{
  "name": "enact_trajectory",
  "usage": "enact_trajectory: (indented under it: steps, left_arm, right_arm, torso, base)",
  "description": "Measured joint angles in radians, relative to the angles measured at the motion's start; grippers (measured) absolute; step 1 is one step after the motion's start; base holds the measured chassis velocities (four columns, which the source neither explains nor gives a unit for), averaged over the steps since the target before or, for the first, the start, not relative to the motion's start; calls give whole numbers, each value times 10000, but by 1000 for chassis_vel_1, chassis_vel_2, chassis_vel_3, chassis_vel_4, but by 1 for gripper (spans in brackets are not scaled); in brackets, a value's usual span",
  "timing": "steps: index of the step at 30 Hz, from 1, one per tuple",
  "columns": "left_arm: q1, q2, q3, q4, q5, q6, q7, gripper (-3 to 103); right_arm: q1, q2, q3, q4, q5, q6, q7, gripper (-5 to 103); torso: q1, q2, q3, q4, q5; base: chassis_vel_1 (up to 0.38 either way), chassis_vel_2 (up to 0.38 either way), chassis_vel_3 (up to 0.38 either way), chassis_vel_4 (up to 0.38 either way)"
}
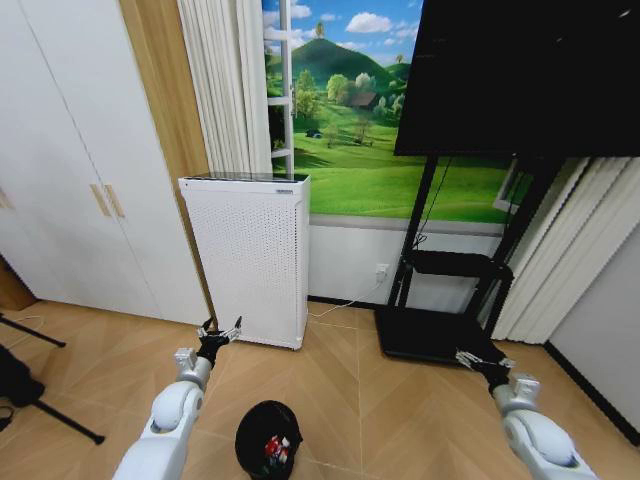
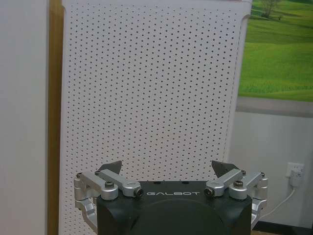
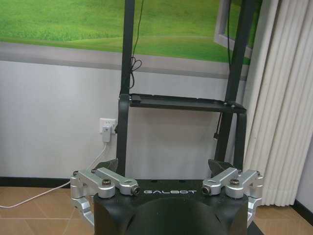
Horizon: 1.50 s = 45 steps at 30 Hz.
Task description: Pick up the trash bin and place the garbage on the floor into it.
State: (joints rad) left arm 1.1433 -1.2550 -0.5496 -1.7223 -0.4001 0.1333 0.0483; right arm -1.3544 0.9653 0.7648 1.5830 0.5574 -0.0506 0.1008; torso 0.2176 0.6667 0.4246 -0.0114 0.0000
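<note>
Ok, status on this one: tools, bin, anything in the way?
Left tool open, empty, raised toward white appliance. Right tool open, empty, near TV stand. Bin on floor between arms, red-and-white garbage inside. Nothing blocking.

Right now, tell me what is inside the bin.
Inside the bin, standing on the floor between the arms, lie red-and-white wrappers. The dark inside hides anything beneath them; a bottle cannot be made out.

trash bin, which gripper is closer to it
Left. The left gripper hangs open just up and left of the trash bin; the right gripper, also open, is far off on the bin's other side.
</note>
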Motion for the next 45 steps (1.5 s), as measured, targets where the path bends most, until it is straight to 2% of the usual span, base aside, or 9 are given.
enact_trajectory:
  steps: [17, 25, 34, 38, 45]
  left_arm:
    - [0, 0, 1, 0, 0, 0, 0, 100]
    - [0, 0, 3, 0, 0, 0, 4, 100]
    - [0, 0, 1, 0, 0, 0, 3, 100]
    - [0, 0, 1, 0, 0, 0, 3, 100]
    - [0, 0, 1, 0, 0, 0, 3, 100]
  right_arm:
    - [0, 0, 0, 0, 0, 0, 0, 100]
    - [-1, 0, 0, 0, 0, 0, 1, 100]
    - [0, 0, 0, 0, 0, 0, 1, 100]
    - [0, 0, 0, 0, 0, 0, 1, 100]
    - [0, 0, 0, 0, 0, 0, 1, 100]
  torso:
    - [-5, -17, -9, 0, 0]
    - [-7, -20, -13, -10, -1]
    - [-9, -23, -14, 7, 1]
    - [-9, -24, -14, -3, 0]
    - [-9, -26, -15, -4, 0]
  base:
    - [-77, -71, -77, -67]
    - [-121, -116, -125, -112]
    - [-16, -22, -19, -8]
    - [0, 0, 0, 0]
    - [0, 0, 0, 0]
